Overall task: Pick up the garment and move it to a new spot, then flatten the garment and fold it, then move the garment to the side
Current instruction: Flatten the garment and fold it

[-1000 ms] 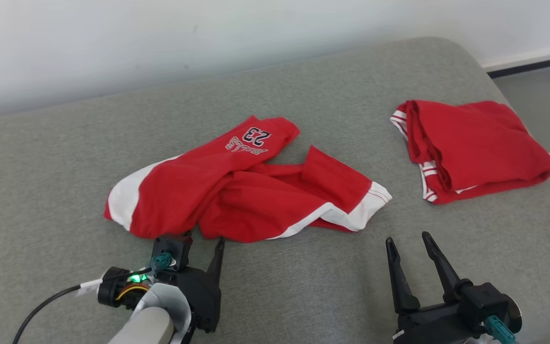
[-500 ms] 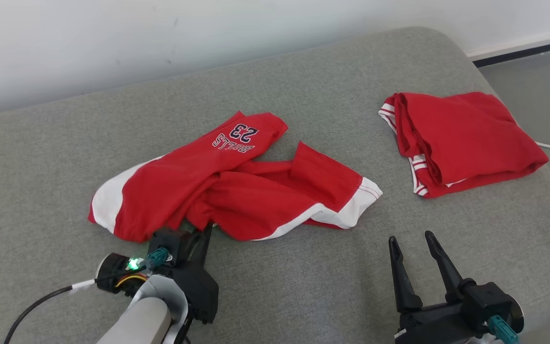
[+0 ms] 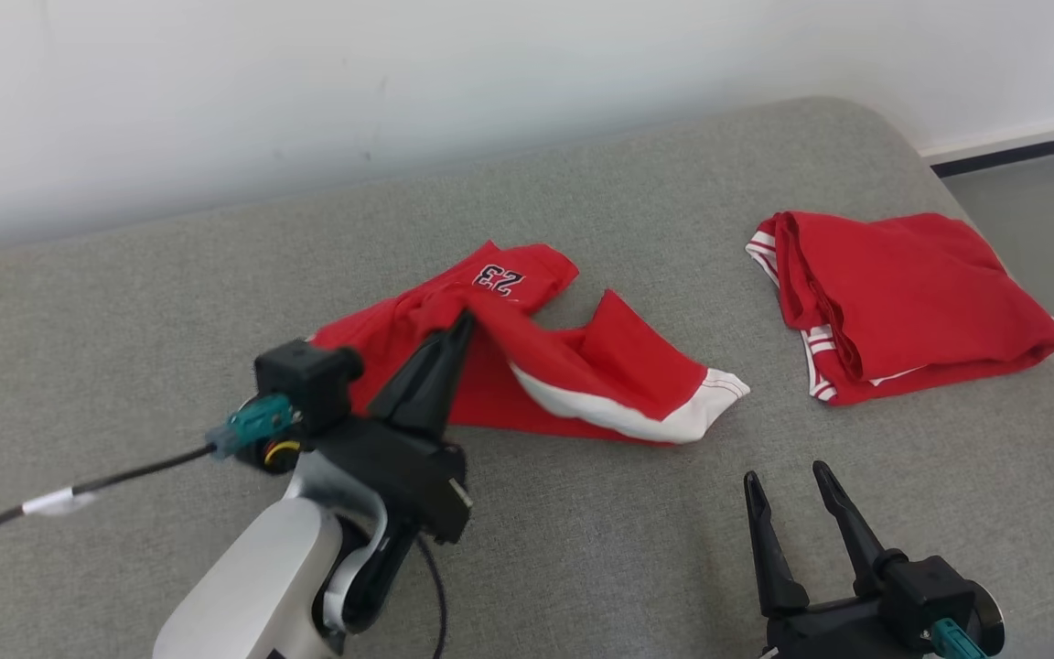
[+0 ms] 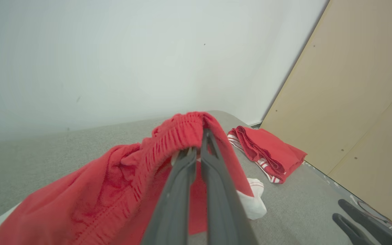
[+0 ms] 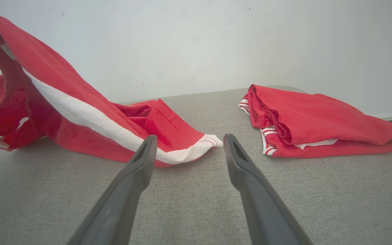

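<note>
Red folded cloth (image 3: 902,293) well right of shorts (image 3: 637,361).

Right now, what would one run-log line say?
step: pick up | left gripper: jaws shut on red shorts, waistband raised | right gripper: jaws open, empty | folded garment: far right

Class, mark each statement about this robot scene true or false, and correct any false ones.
1. The left hand is shut on the red shorts at the waistband. True.
2. A folded red garment lies on the grey cushion, right of the shorts in the head view. True.
3. The right hand holds the folded red garment. False: it is open, empty and apart from it.
4. The shorts lie wholly flat on the cushion. False: the gripped end is raised off it.
</note>
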Motion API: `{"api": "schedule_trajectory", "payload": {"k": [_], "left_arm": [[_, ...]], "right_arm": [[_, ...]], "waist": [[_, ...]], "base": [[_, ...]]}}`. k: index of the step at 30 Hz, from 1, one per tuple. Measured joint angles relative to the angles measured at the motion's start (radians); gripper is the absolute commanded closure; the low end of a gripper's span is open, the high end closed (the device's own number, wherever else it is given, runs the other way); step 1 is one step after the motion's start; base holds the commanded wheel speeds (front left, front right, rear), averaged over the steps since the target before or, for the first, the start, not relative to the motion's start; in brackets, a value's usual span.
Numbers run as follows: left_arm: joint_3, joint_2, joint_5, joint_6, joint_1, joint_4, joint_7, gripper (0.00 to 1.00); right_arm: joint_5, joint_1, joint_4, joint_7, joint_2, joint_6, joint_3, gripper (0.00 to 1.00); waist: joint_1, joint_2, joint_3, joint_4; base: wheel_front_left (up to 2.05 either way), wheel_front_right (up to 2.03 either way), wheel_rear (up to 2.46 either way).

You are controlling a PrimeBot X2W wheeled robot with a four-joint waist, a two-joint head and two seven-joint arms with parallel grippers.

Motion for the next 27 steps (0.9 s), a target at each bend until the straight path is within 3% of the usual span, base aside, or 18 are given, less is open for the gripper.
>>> {"api": "schedule_trajectory", "payload": {"k": [4,7,12,15,16,18,23,27], "left_arm": [[-0.006,0.001,-0.018,0.015,-0.030,-0.153,0.087,1.00],[0.006,-0.042,-0.073,0.028,-0.063,-0.228,0.123,1.00],[0.007,-0.118,-0.197,0.054,-0.096,-0.209,0.240,1.00],[-0.028,-0.122,-0.202,0.078,-0.103,-0.184,0.312,1.00],[-0.049,-0.078,-0.140,0.142,-0.107,-0.125,0.344,1.00],[-0.048,-0.027,-0.120,0.189,-0.087,-0.062,0.370,1.00],[-0.027,0.002,-0.179,0.201,0.011,-0.062,0.400,1.00],[0.036,0.076,-0.196,0.236,0.084,-0.091,0.369,1.00]], "right_arm": [[-0.001,0.004,0.001,0.000,0.000,0.000,0.001,0.00],[-0.001,0.006,0.004,0.000,0.000,0.000,0.005,0.00],[0.001,0.005,0.005,0.000,0.000,0.000,0.017,0.00],[0.007,0.005,0.001,0.000,0.000,0.000,0.006,0.00],[0.010,0.006,-0.002,0.000,0.000,0.000,0.000,0.00],[0.013,0.008,-0.005,-0.002,-0.001,0.000,-0.001,0.00],[0.019,0.017,-0.013,-0.002,0.001,0.000,-0.020,0.00],[0.018,0.024,-0.015,-0.002,0.000,0.000,-0.035,0.00]], "waist": [[0.0000,0.0000,-0.019,0.007],[-0.0001,0.0000,-0.030,0.009],[-0.0001,0.0000,-0.037,-0.007],[0.0000,0.0000,-0.036,-0.019],[0.0000,-0.0001,-0.033,-0.024],[0.0001,0.0000,-0.029,-0.029],[0.0001,0.0000,-0.020,-0.025],[0.0001,0.0000,-0.016,0.001]], "base": [[0.00,0.00,0.00],[0.00,0.00,0.00],[0.00,0.00,0.00],[0.00,0.00,0.00],[0.00,0.00,0.00],[0.00,0.00,0.00],[0.00,0.00,0.00],[0.00,0.00,0.00]]}}
